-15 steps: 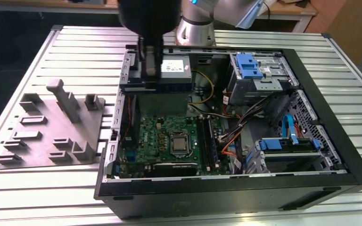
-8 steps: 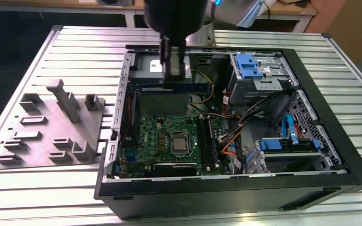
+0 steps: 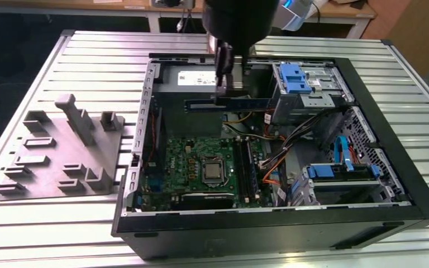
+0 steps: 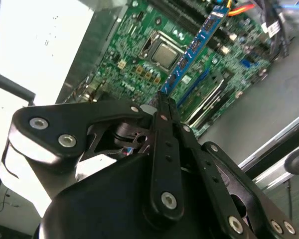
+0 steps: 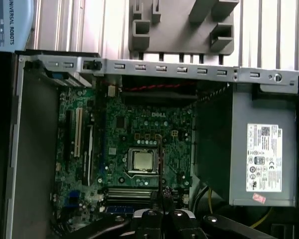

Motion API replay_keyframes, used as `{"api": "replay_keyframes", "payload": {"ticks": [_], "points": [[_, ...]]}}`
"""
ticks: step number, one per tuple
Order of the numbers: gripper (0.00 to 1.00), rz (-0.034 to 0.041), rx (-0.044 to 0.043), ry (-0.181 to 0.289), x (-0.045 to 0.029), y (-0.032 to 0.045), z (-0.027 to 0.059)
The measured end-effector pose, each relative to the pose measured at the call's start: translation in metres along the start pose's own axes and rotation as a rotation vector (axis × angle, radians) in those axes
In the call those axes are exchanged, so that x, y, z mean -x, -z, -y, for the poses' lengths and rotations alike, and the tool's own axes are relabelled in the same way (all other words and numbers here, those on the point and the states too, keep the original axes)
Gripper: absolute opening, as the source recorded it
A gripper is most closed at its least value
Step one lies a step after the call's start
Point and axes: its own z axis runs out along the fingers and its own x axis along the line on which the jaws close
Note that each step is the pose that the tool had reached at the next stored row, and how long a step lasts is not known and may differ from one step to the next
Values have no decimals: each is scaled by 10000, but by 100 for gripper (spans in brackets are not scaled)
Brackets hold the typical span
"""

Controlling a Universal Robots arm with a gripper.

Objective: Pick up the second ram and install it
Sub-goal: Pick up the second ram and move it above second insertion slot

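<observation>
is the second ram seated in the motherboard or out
Out: the hand grips the second ram in the air above the motherboard, not in any slot.

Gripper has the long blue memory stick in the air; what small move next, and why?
Probably rotate the wrist at this height: the gripper holds the long blue memory stick above the green motherboard, crosswise to the black memory slots.

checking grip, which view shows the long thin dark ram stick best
The second wrist view: the long thin dark ram stick runs out from the shut jaws with its chips facing the camera. The exterior view shows its long side, partly behind the jaws. The first wrist view shows it edge-on.
</observation>
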Motion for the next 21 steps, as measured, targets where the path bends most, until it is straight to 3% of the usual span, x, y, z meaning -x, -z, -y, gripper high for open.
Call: {"api": "replay_keyframes", "payload": {"ticks": [2, 10, 21], "points": [[11, 0, 1, 1, -2, 2, 44], [11, 1, 0, 0, -2, -17, 51], [11, -1, 1, 0, -13, -204, 60]]}}
